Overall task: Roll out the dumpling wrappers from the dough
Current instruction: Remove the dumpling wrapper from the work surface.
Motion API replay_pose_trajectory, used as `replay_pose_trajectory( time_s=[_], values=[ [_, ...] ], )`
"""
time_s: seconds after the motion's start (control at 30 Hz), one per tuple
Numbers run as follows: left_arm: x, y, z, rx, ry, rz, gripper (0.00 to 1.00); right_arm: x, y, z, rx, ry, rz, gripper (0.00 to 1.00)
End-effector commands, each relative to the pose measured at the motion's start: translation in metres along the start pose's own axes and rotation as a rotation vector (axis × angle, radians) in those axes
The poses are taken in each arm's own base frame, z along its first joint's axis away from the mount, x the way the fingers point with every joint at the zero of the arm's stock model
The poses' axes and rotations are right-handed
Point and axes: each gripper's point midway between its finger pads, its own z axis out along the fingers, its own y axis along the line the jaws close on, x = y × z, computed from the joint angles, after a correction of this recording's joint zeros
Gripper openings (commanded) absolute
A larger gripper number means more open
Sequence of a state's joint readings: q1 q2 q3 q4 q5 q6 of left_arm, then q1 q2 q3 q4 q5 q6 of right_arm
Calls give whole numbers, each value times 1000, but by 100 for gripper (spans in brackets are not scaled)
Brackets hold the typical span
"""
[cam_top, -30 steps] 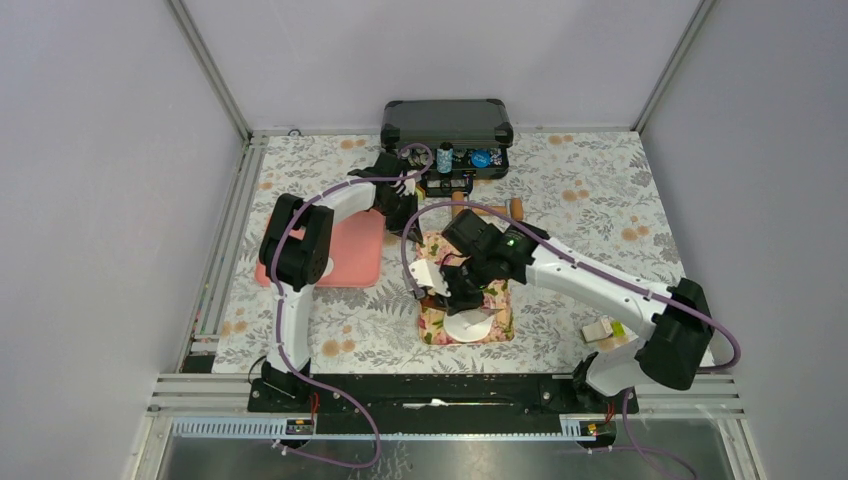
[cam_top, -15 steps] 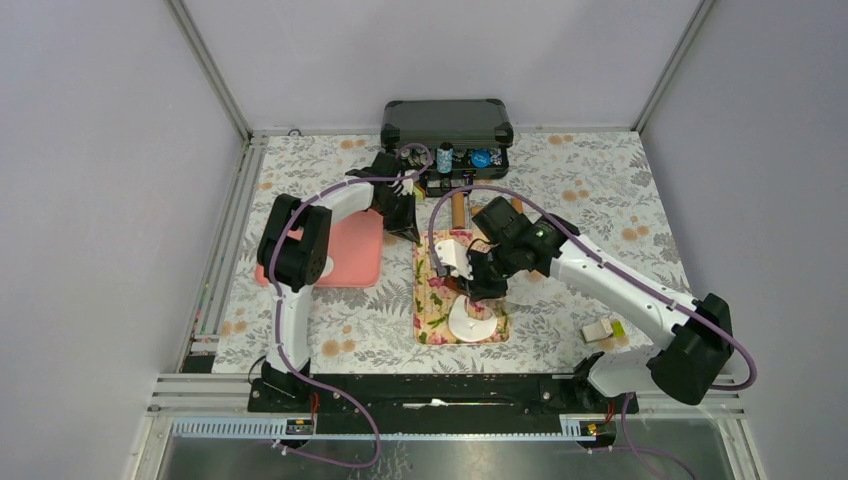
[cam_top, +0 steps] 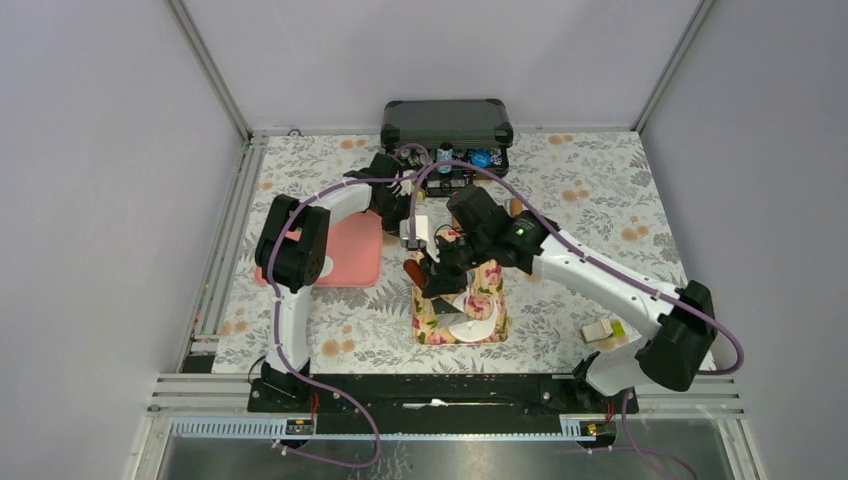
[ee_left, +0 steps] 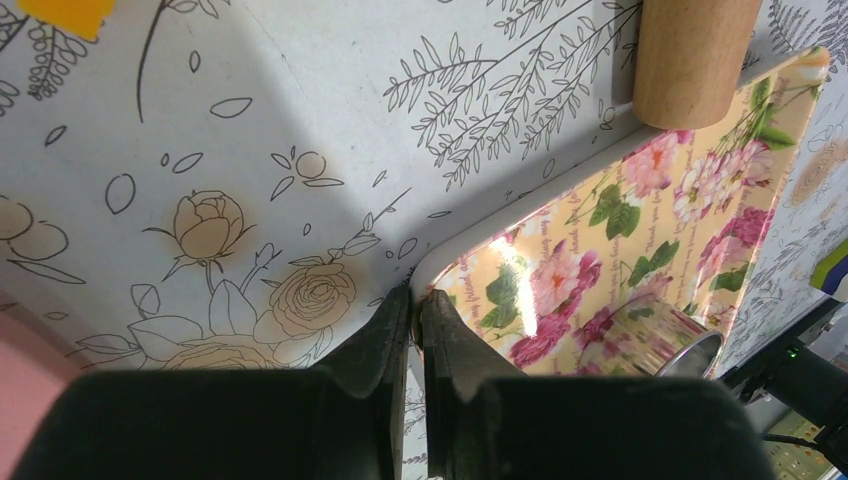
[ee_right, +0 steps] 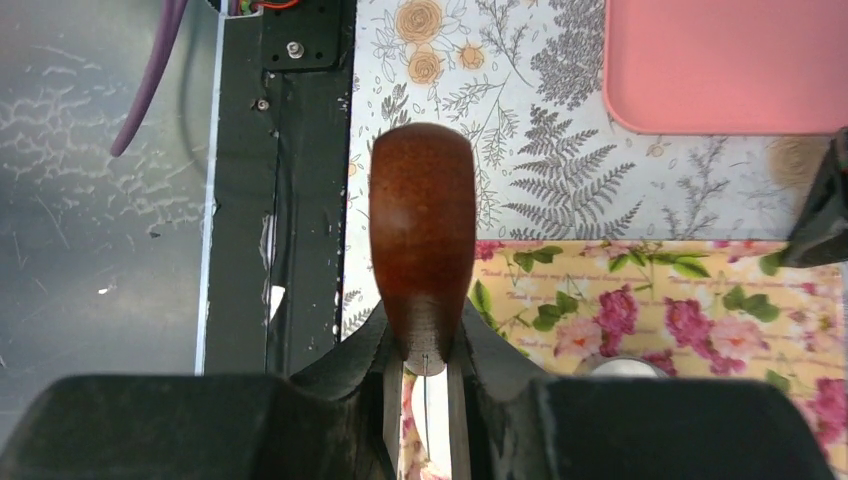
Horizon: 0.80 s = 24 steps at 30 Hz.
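Right gripper (ee_right: 425,350), clamped on a dark wooden handle (ee_right: 420,220), just swung left off the dumpling wrapper (cam_top: 475,325) on the floral board (ee_left: 600,230); left gripper (ee_left: 412,310) sits closed at its corner. Another pass coming, probably.

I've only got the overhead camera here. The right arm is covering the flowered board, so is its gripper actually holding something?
Observer: Yes. The right wrist view shows the right gripper clamped on the narrow neck of a dark wooden handle.
Operator: And the left gripper?
Observer: The left gripper is shut, with its fingertips at a corner of the flowered board.
Operator: Anything hidden under that arm?
Observer: A silver tin stands on the board.
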<state>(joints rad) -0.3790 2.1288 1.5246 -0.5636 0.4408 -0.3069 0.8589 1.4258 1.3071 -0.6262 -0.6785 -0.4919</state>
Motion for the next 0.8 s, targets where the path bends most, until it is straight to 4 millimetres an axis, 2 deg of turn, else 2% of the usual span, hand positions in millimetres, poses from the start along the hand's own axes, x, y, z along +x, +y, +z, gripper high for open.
replay_pose_trajectory(
  time_s=[0.0, 0.13, 0.3, 0.53, 0.77],
  values=[
    [-5, 3, -11, -16, -38, 9, 0, 1, -18, 27, 70, -19, 86, 0],
    [-3, 3, -9, -20, -33, 8, 0, 16, -37, 36, 164, 2, 140, 0],
    [2, 11, -7, -59, -20, 13, 0, 39, -59, 24, 338, 62, 129, 0],
    [3, 22, -11, -117, -28, 35, 0, 69, -63, 6, 416, 152, 92, 0],
    [4, 24, -14, -135, -29, 43, 0, 83, -59, -14, 411, 203, 76, 0]
  ],
)
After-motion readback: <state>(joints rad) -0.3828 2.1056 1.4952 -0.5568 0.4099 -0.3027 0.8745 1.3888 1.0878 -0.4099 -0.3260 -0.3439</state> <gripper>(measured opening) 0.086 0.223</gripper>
